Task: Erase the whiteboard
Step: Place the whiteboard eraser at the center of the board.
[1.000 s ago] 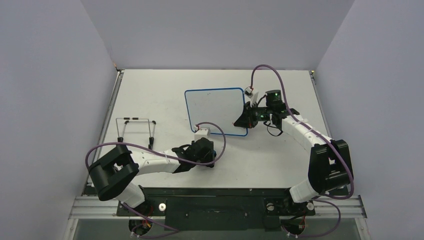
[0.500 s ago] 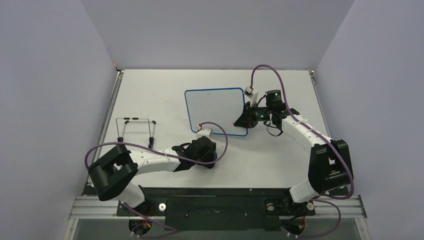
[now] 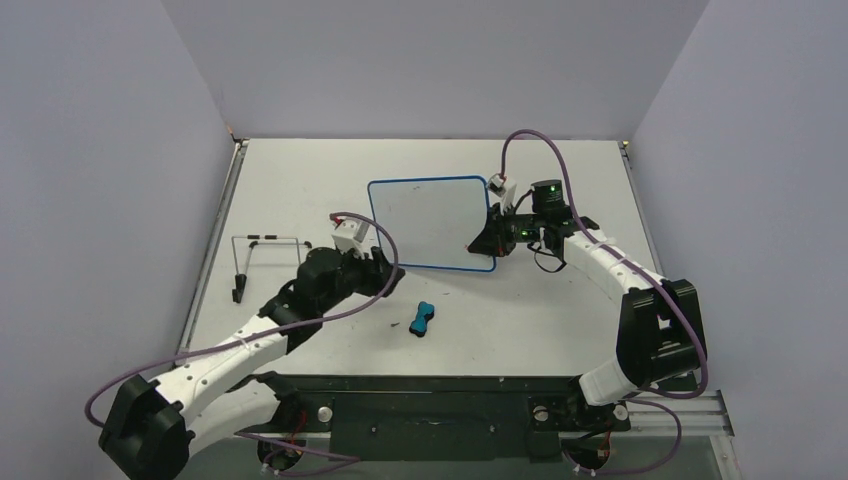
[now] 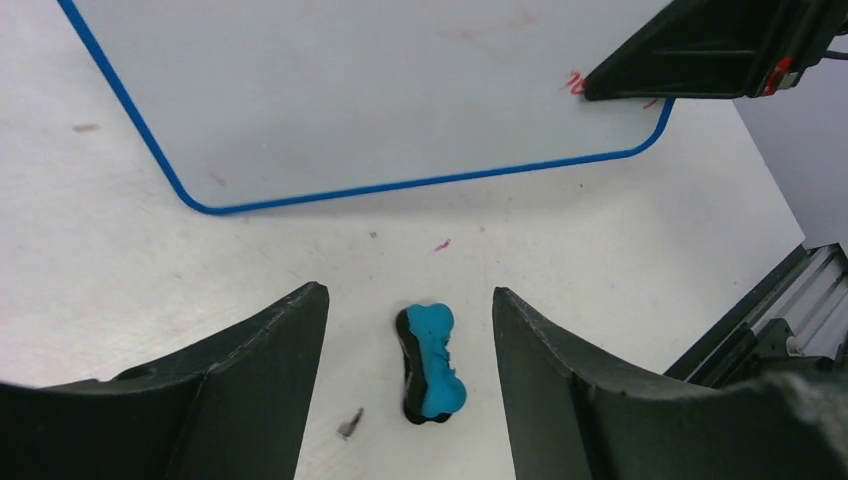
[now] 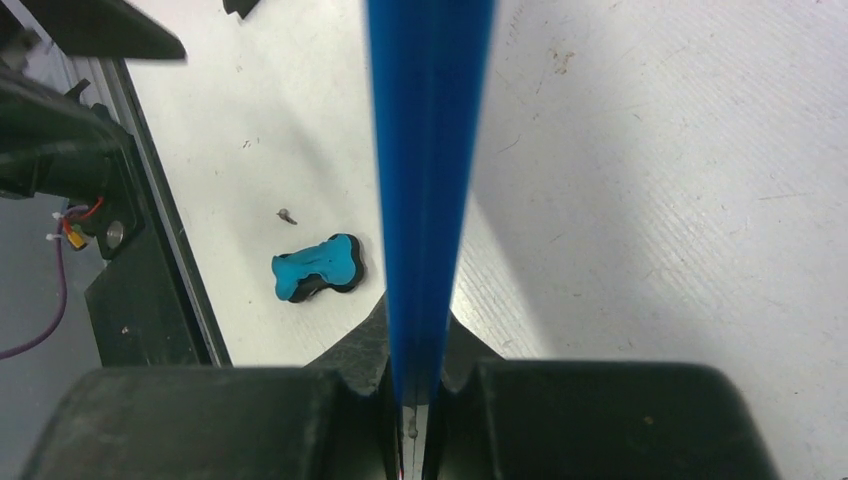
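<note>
Whiteboard [image 3: 428, 222], right edge pinched in my right tool [image 3: 479, 245]; eraser [image 4: 432, 362] on the surface [image 4: 650, 250], lengthwise between my wide left tool's [image 4: 408, 295] fingers, lower centre.

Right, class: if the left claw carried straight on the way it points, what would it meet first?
Most likely the whiteboard's lower edge, which is in line with the open left claw, though depth is unclear.
</note>
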`<state>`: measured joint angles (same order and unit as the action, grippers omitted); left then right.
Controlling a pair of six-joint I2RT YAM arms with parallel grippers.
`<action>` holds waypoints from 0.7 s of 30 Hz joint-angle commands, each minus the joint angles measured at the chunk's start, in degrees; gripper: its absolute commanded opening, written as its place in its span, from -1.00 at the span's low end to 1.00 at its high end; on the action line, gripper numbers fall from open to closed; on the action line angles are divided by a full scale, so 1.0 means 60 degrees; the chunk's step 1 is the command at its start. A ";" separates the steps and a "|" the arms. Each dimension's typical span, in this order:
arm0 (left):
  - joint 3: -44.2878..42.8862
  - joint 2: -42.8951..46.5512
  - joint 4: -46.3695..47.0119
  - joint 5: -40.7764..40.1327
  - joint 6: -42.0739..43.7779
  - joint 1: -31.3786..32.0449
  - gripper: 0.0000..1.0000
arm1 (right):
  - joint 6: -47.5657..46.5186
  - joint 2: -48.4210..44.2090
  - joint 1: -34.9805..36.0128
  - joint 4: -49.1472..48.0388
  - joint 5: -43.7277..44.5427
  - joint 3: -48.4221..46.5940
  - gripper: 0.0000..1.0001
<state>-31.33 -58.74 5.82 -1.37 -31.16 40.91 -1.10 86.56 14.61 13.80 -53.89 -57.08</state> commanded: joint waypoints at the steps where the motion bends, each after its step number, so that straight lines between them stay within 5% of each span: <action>1: -0.0210 0.1110 0.0541 0.2517 0.3079 -0.1376 0.19 | -0.1077 -0.0381 0.0029 0.0471 0.0291 -0.0222 -1.00; 5: -0.1222 0.1328 0.0566 0.4522 0.4976 -0.2685 0.34 | -0.2502 -0.0365 0.0052 0.1530 0.0345 -0.0543 -1.00; 10: -0.3433 -0.0559 -0.0335 0.7716 0.5656 -0.4535 0.43 | -0.3723 -0.0509 0.0094 0.2403 0.0509 -0.0681 -1.00; 15: -0.5079 -0.1961 -0.1960 0.8018 0.5932 -0.4714 0.48 | -0.4614 -0.0582 0.0106 0.2747 0.0606 -0.0658 -1.00; 21: -0.4320 -0.1779 0.0309 0.8421 0.6911 -0.4711 0.48 | -0.5560 -0.0297 0.0344 0.3357 0.0588 -0.0787 -1.00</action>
<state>-58.61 -70.72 -0.97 43.48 4.23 12.73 -27.33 83.99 15.33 26.30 -54.94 -60.84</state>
